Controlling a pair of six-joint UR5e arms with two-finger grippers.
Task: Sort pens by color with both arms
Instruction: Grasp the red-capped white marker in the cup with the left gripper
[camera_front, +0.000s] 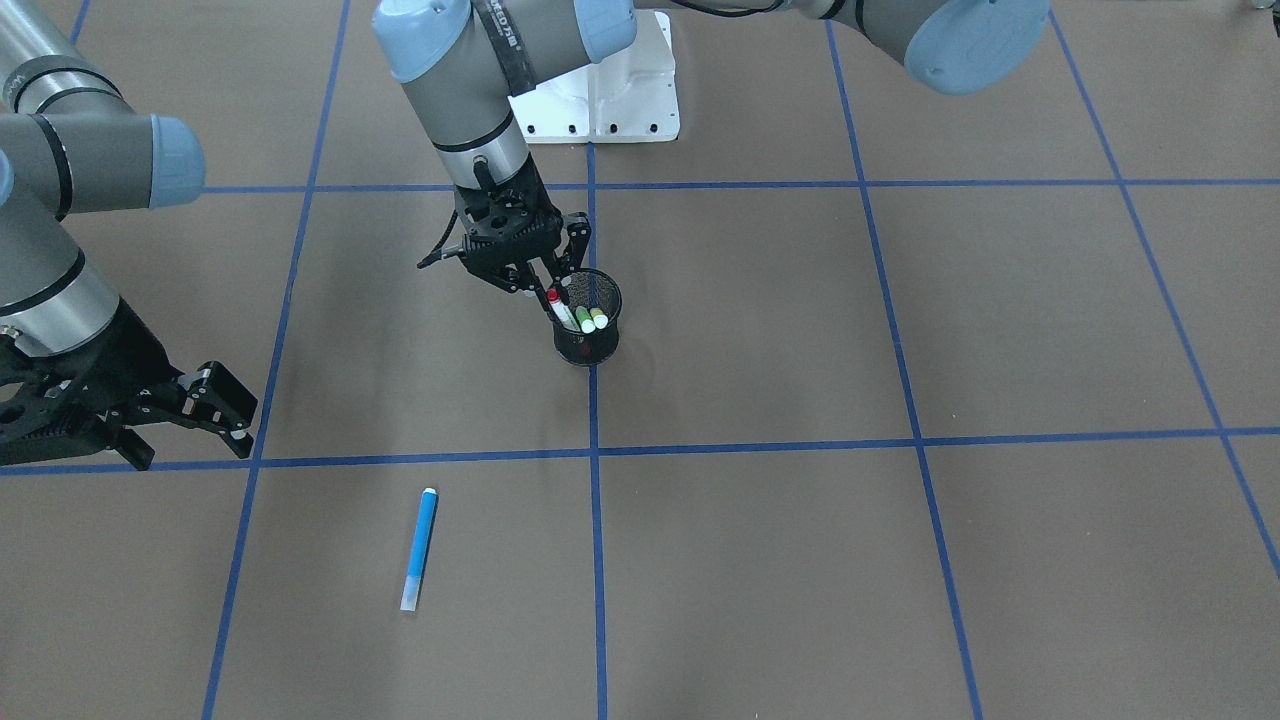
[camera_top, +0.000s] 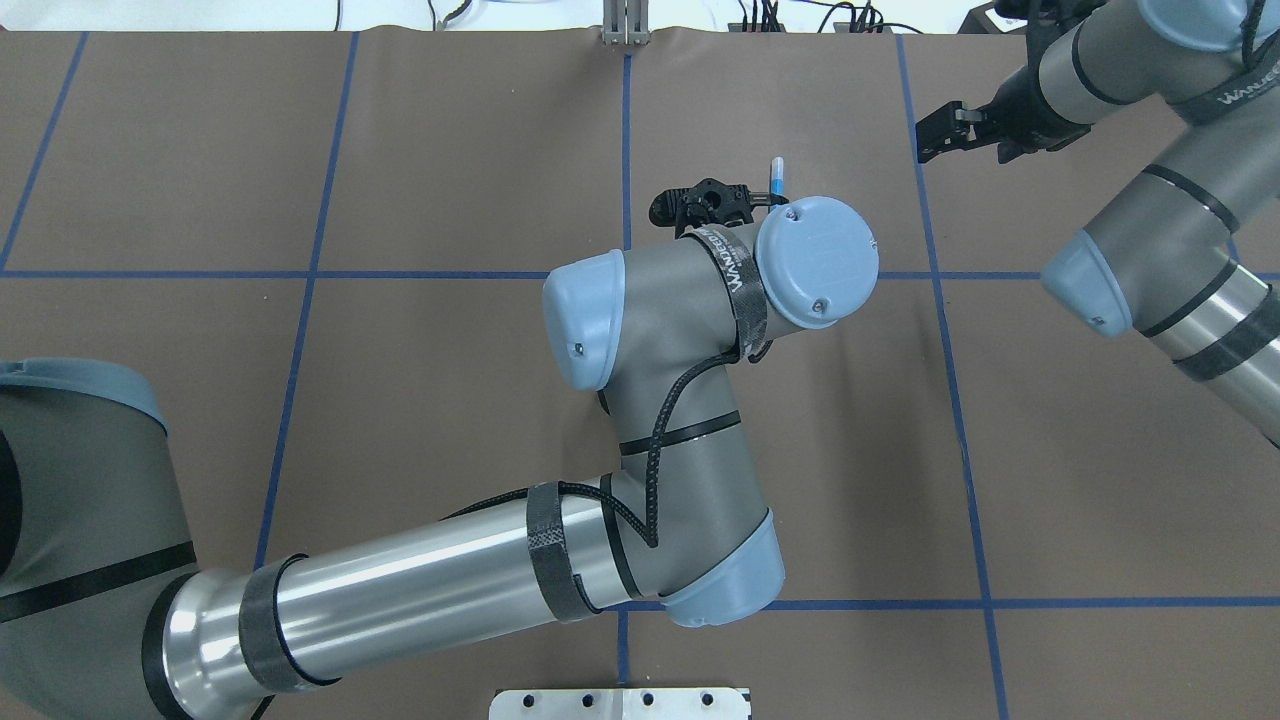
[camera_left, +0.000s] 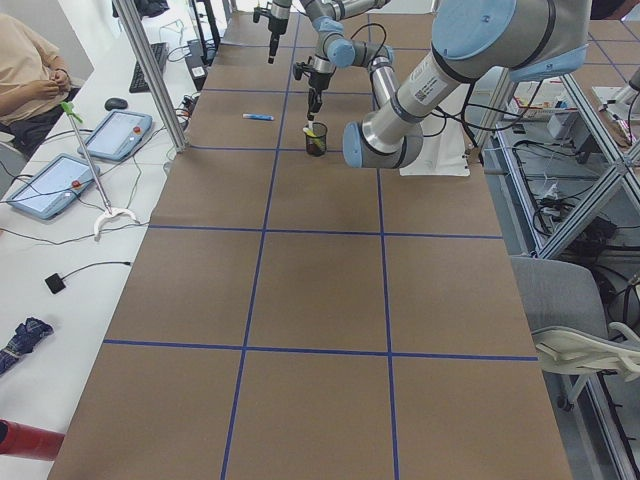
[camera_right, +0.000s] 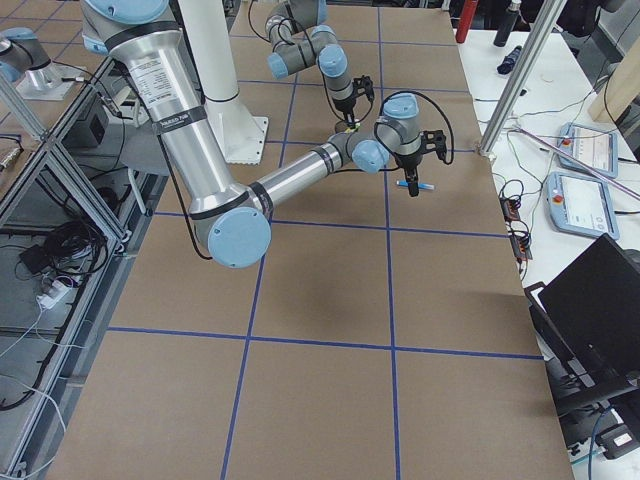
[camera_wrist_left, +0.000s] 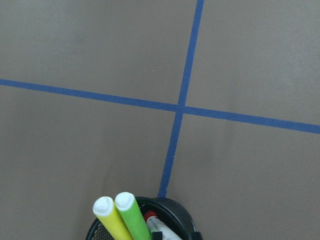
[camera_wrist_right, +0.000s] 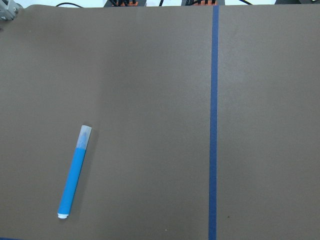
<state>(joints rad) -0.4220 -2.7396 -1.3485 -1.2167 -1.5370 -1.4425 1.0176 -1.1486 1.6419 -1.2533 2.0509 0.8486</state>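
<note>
A black mesh cup (camera_front: 588, 345) stands at the table's centre on a blue tape line. It holds the green pen (camera_front: 584, 320), the yellow pen (camera_front: 599, 317) and the white pen with a red cap (camera_front: 565, 312). My left gripper (camera_front: 556, 292) reaches down at the cup's rim, and its fingers converge on the red cap and look shut on it. The left wrist view shows the yellow pen (camera_wrist_left: 107, 217), green pen (camera_wrist_left: 132, 215) and red cap (camera_wrist_left: 150, 217) in the cup (camera_wrist_left: 175, 210). The blue pen (camera_front: 420, 548) lies flat on the mat, alone. My right gripper (camera_front: 190, 448) hangs open and empty above the mat, off to one side of the blue pen (camera_wrist_right: 74, 172).
Blue tape lines (camera_front: 594, 452) divide the brown mat into squares. The white pedestal base (camera_front: 610, 95) sits behind the cup. At the table's far side a person (camera_left: 25, 70) sits by tablets (camera_left: 110, 135), and a laptop (camera_right: 600, 300) stands off the mat.
</note>
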